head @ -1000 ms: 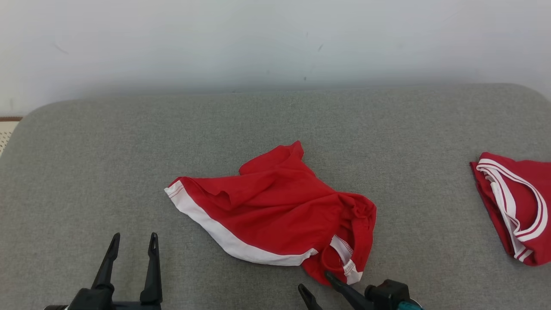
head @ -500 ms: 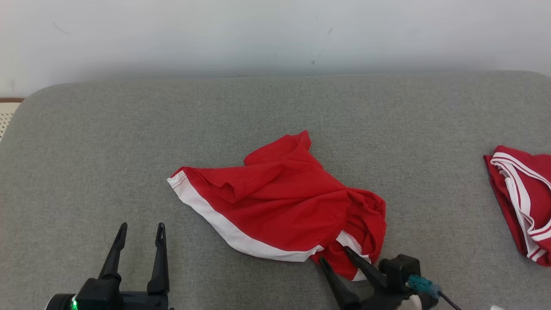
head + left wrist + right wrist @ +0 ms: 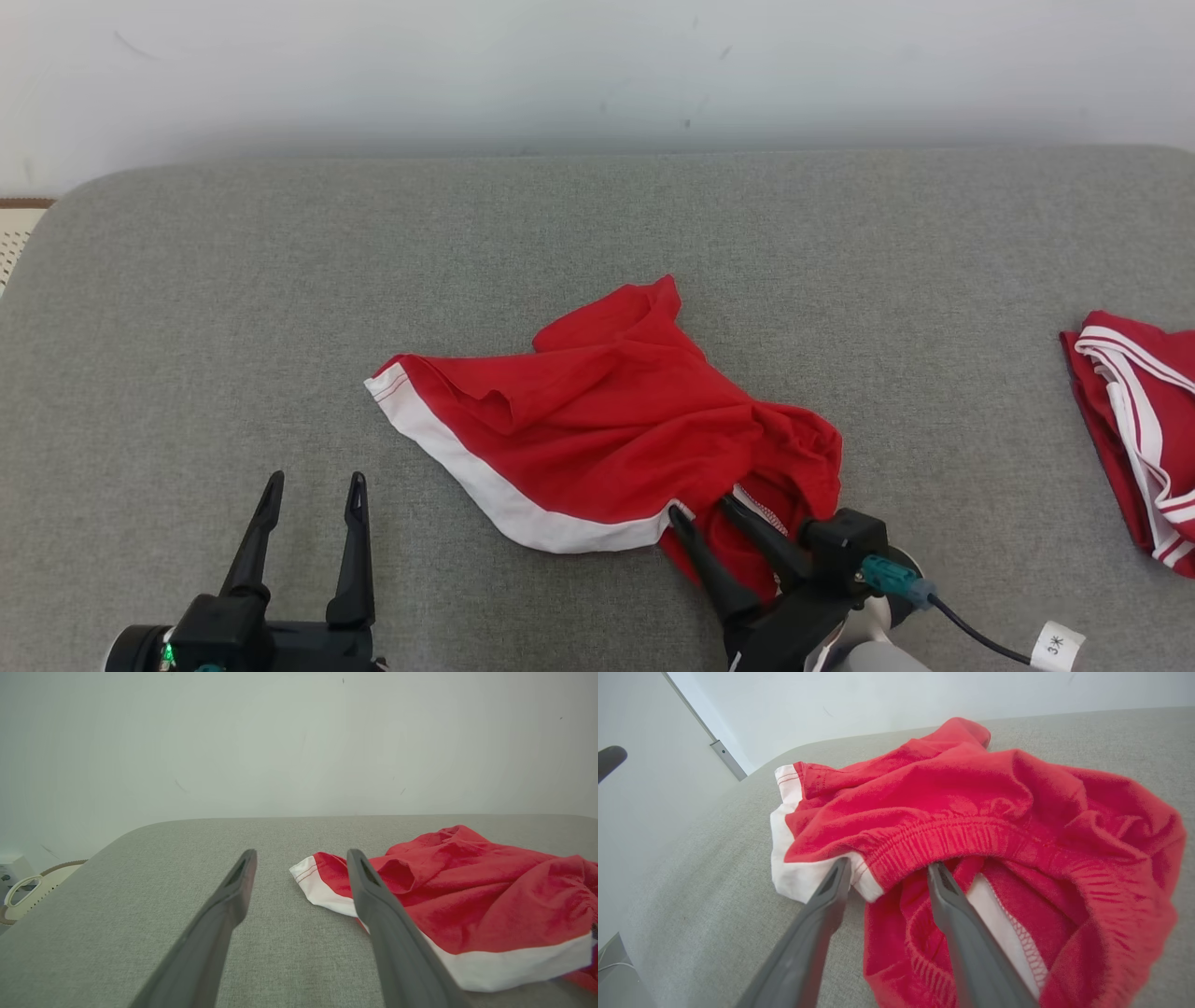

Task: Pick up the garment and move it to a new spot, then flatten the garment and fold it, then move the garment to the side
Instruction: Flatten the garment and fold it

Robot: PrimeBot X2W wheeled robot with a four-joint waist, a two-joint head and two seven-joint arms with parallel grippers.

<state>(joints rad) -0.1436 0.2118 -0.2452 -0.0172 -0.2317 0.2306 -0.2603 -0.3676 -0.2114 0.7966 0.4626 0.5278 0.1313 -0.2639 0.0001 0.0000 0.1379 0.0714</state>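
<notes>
Garment (image 3: 607, 429): solid red, broad white band (image 3: 467, 471) along one hem, thin red stitch lines in the white near the corner. Waistband (image 3: 952, 840): same red, ribbed gathers. Inner strip (image 3: 994, 905): white, red stitching along its edge. Second garment (image 3: 1134, 420): red, slightly darker, thin white stripes in pairs. Pad (image 3: 233, 308): mid grey, fine heathered weave, plain. Wall (image 3: 560, 65): off-white, a few dark specks. Left end effector (image 3: 316, 481) and right end effector (image 3: 700, 507): black in head view, dark grey in wrist views. Left has a green LED (image 3: 168, 653) at its base. Right has a teal connector (image 3: 892, 577), black cable (image 3: 971, 633), white tag (image 3: 1057, 646) with a black mark. Basket (image 3: 28, 891): cream.
</notes>
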